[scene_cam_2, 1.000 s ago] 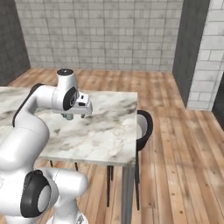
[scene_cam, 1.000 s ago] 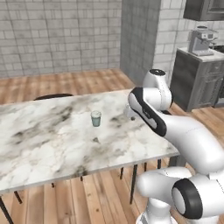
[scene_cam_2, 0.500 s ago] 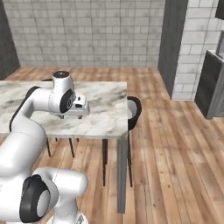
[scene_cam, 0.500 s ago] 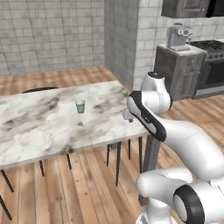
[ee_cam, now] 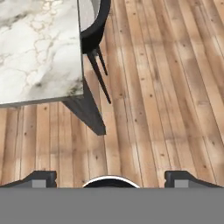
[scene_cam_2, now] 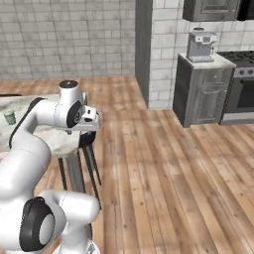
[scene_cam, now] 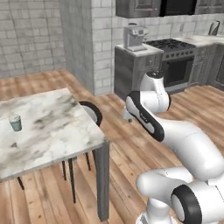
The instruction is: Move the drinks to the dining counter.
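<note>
One of the drinks, a teal cup (scene_cam: 15, 123) with a pale top, stands upright on the dining counter (scene_cam: 57, 127), a white-grey veined marble top on thick grey legs. The cup (scene_cam_2: 9, 117) also sits at the far left of the right base view. My gripper (scene_cam_2: 90, 122) hangs past the counter's (scene_cam_2: 55, 138) end, over the wooden floor, well away from the cup. Seen from the hand, its fingertips (ee_cam: 42, 177) stand wide apart, so the gripper (ee_cam: 111, 179) is open with nothing between them. The counter's corner (ee_cam: 39, 52) lies at the upper left there.
A dark round stool (scene_cam: 92, 112) is tucked at the counter's end (ee_cam: 94, 30). Beyond are a brick pillar (scene_cam: 94, 43), a grey cabinet with a coffee machine (scene_cam: 134, 37), and a stove (scene_cam: 175, 46). Open wooden floor (scene_cam_2: 163, 173) stretches to the right.
The whole picture has swung: the base has turned, so the counter slid left and the kitchen units came into view. The cup stays on the counter; the gripper stays open.
</note>
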